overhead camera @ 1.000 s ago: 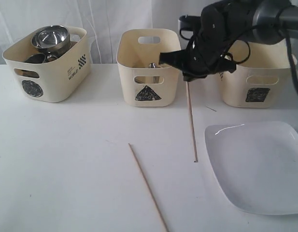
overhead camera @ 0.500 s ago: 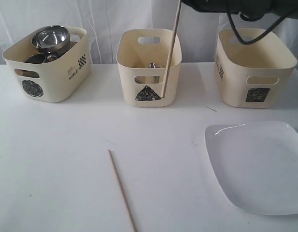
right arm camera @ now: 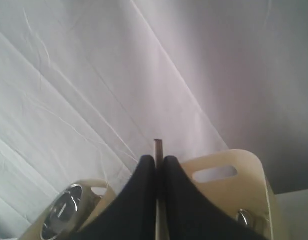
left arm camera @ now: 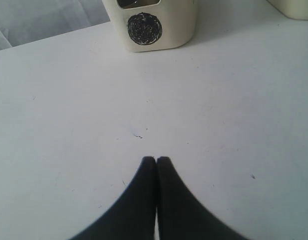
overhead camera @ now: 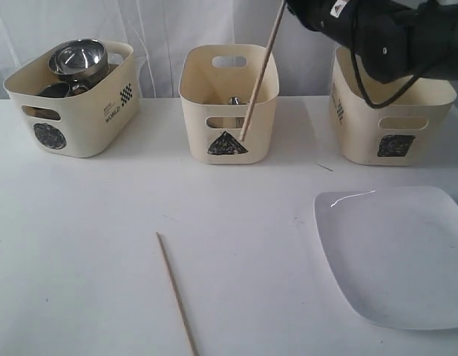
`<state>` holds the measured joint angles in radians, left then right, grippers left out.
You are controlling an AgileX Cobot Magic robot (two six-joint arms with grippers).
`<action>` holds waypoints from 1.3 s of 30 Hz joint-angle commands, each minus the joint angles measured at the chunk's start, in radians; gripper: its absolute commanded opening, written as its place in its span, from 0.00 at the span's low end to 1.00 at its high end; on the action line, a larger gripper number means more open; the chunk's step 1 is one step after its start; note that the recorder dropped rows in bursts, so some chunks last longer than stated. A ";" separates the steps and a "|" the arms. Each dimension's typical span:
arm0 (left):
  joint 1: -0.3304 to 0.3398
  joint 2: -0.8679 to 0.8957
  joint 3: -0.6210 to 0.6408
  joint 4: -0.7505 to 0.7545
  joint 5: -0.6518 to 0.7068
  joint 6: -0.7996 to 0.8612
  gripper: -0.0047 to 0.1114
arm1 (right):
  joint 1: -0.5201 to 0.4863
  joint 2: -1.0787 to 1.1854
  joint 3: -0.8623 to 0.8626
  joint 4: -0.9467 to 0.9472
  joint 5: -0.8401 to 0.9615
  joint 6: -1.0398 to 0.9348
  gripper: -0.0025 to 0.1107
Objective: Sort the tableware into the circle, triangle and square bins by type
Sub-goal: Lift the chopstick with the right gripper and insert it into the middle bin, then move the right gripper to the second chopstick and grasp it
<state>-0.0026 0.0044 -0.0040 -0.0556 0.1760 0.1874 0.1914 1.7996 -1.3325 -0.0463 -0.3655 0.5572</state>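
My right gripper (right arm camera: 158, 159) is shut on a thin wooden chopstick (overhead camera: 260, 74), whose tip (right arm camera: 157, 145) sticks out past the fingers. The chopstick hangs slanted from the top of the exterior view, its lower end in front of the triangle bin (overhead camera: 229, 104). Steel cutlery (overhead camera: 234, 100) lies in that bin. A second chopstick (overhead camera: 177, 293) lies on the table at the front. The circle bin (overhead camera: 73, 96) holds a steel bowl (overhead camera: 79, 59). The square bin (overhead camera: 388, 111) stands on the right, the white square plate (overhead camera: 396, 256) in front of it. My left gripper (left arm camera: 155, 159) is shut and empty above the table.
The right arm (overhead camera: 384, 33) reaches in above the square bin. A white curtain hangs behind the three bins. The circle bin (left arm camera: 149, 25) stands ahead of the left gripper.
The right gripper has lifted the chopstick off the table and swung it left to the front of the triangle bin. The loose chopstick has rolled to the left.
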 commanded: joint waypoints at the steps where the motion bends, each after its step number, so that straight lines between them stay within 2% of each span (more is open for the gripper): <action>1: 0.001 -0.004 0.004 -0.002 -0.005 -0.007 0.04 | -0.024 -0.031 0.095 -0.064 -0.071 0.006 0.02; 7: 0.001 -0.004 0.004 -0.002 -0.005 -0.007 0.04 | -0.053 -0.002 0.121 -0.002 -0.199 0.033 0.02; 14: 0.001 -0.004 0.004 -0.002 -0.005 -0.007 0.04 | -0.085 0.060 0.036 0.208 -0.270 0.031 0.02; 20: 0.001 -0.004 0.004 -0.002 -0.005 -0.007 0.04 | -0.102 0.176 -0.105 0.209 -0.271 0.079 0.02; 24: 0.001 -0.004 0.004 -0.002 -0.005 -0.007 0.04 | -0.098 0.323 -0.324 0.124 -0.154 0.071 0.02; 26: 0.001 -0.004 0.004 -0.002 -0.005 -0.007 0.04 | -0.082 0.376 -0.413 -0.030 -0.056 0.066 0.02; 29: 0.001 -0.004 0.004 -0.002 -0.005 -0.007 0.04 | -0.070 0.413 -0.488 -0.152 0.064 0.066 0.03; 34: 0.001 -0.004 0.004 -0.002 -0.005 -0.007 0.04 | -0.052 0.428 -0.520 -0.226 0.131 0.066 0.22; 37: 0.001 -0.004 0.004 -0.002 -0.005 -0.007 0.04 | -0.042 0.424 -0.520 -0.226 0.147 0.070 0.30; 39: 0.001 -0.004 0.004 -0.002 -0.005 -0.007 0.04 | -0.037 0.413 -0.520 -0.226 0.184 0.071 0.31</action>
<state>-0.0026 0.0044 -0.0040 -0.0556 0.1760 0.1874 0.1462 2.2300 -1.8419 -0.2563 -0.2213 0.6270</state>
